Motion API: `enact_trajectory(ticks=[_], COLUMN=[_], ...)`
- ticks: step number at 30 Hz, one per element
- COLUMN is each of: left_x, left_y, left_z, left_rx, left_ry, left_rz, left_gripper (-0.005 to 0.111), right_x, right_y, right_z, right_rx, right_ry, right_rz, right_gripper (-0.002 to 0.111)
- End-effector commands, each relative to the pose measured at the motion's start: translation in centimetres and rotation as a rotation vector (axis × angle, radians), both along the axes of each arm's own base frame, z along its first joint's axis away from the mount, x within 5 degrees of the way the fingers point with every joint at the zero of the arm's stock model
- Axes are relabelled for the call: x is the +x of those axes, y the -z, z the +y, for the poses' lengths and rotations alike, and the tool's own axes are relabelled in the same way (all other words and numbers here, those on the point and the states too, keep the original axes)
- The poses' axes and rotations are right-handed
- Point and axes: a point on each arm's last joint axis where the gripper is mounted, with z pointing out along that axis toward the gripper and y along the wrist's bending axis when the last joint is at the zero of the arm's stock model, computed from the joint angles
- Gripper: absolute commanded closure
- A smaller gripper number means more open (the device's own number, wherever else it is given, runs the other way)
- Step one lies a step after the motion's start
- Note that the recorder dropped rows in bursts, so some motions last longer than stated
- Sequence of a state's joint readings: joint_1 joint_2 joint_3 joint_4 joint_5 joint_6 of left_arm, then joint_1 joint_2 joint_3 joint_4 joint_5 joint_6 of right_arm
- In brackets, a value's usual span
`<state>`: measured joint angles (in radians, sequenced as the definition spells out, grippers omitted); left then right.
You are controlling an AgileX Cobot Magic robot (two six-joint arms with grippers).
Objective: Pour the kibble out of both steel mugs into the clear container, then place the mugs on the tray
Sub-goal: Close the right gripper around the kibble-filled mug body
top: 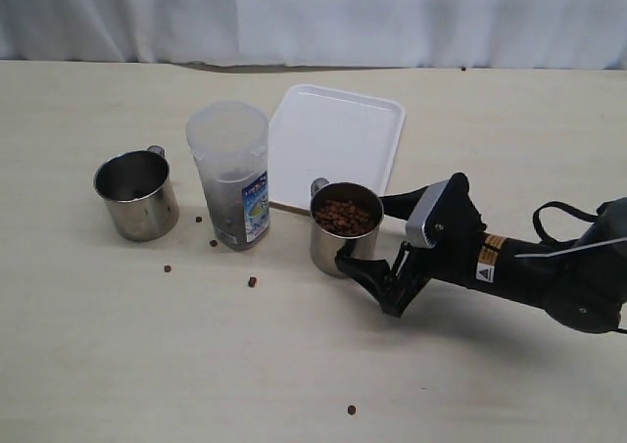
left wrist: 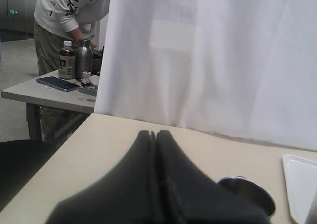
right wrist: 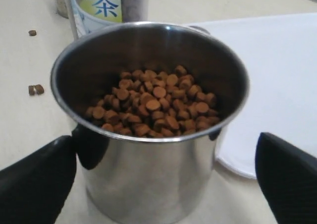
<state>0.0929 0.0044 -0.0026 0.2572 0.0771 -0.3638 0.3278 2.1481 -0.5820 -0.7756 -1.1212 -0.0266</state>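
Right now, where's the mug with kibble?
Exterior view: that steel mug sits right of the clear container, at the near edge of the tray, inside the open right gripper.

Black right end effector; silver block; yellow label.

I log: steel mugs, polished, mirror-bright metal; clear container, cloudy smooth plastic; tray, white glossy plastic; kibble, matt brown; counter, pale, smooth, matt; curtain, white cloth.
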Motion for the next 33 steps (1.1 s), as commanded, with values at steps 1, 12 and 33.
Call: enact_trajectory(ticks=[1, 12, 33], left_x=[0.0, 0.0, 0.0], left_y=[0.0, 0.0, 0.0], left_z=[0.0, 0.0, 0.0], left_rx=[-0.002, -0.002, -0.002], left_ry=[0.001, 0.001, 0.001], left_rz=[-0.006, -0.009, -0.009], left_gripper=[0.107, 0.107, 0.107], right_x=[0.8, 2.2, 3.2], right_y=[-0.4, 0.4, 2.0], right_z=[0.3, 1.2, 1.7], right_rx=[0.02, 0.059, 0.119], right_ry=[0.002, -0.039, -0.037], right_rz=[-0.02, -0.017, -0.012], right_gripper=[0.028, 0.027, 0.027])
